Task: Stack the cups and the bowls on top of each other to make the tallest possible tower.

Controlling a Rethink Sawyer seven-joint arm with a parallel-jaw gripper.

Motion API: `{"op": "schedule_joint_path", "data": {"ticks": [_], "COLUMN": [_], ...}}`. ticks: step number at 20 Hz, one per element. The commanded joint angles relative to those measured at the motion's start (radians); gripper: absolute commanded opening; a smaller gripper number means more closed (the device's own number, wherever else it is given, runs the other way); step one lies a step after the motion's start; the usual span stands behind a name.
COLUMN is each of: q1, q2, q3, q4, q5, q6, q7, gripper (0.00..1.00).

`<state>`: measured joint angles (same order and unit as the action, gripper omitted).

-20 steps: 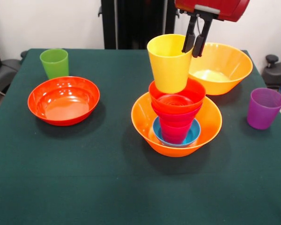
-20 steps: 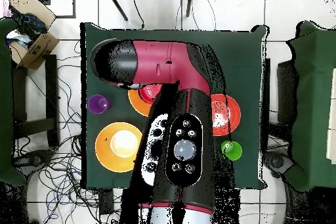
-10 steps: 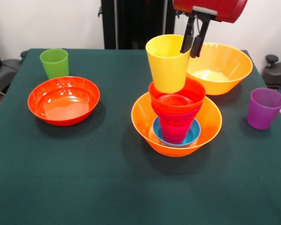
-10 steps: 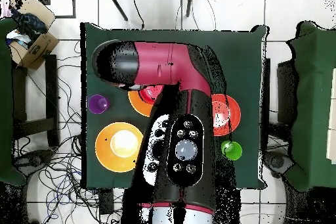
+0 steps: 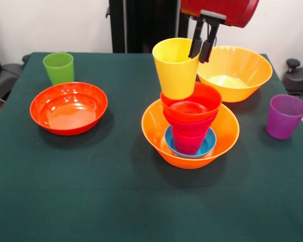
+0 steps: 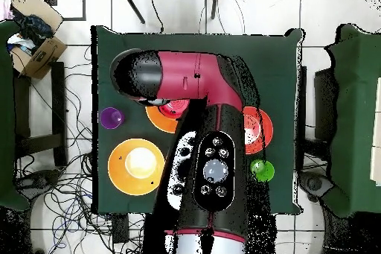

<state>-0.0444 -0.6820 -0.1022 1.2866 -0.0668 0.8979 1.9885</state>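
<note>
Gripper (image 5: pixel 201 46) at upper centre of the front view, fingers pinched over the right-hand rim of the yellow cup (image 5: pixel 175 68), one inside the wall and one outside. Cup carried tilted, base hanging at the upper left edge of the tower (image 5: pixel 190 126), whether touching the top red-orange bowl or just clear of it not readable.

Tower at centre frame: large orange bowl (image 5: pixel 156 132) at the bottom, blue bowl (image 5: pixel 209 145) inside it, pink and red pieces rising to the red-orange bowl (image 5: pixel 206 100) on top. Likely trouble: a tilted, off-centre cup released there could slide off the bowl's rim or tip on landing; a one-sided rim pinch could let it swing; a push downward off-centre could rock the narrow middle of the stack and topple it.

Elsewhere in the front view: green cup (image 5: pixel 59 67) upper left, shallow red-orange bowl (image 5: pixel 68 107) below it, second large orange bowl (image 5: pixel 236 72) upper right, purple cup (image 5: pixel 284 116) at right.

From overhead, arm (image 6: pixel 202 139) covering part of the tower and hiding the held cup; no grip or tilt visible there. Spacing of the loose pieces on the green table (image 6: pixel 275 57) plain, though.
</note>
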Motion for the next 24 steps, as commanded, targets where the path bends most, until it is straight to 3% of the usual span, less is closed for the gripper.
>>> {"op": "schedule_joint_path", "data": {"ticks": [1,24], "q1": [-0.003,0.003], "q2": [-0.006,0.018], "q3": [0.084,0.082], "q4": [0.107,0.079], "q5": [-0.021,-0.025], "q6": [-0.040,-0.068], "q7": [-0.010,0.014], "gripper": [0.00,0.00]}}
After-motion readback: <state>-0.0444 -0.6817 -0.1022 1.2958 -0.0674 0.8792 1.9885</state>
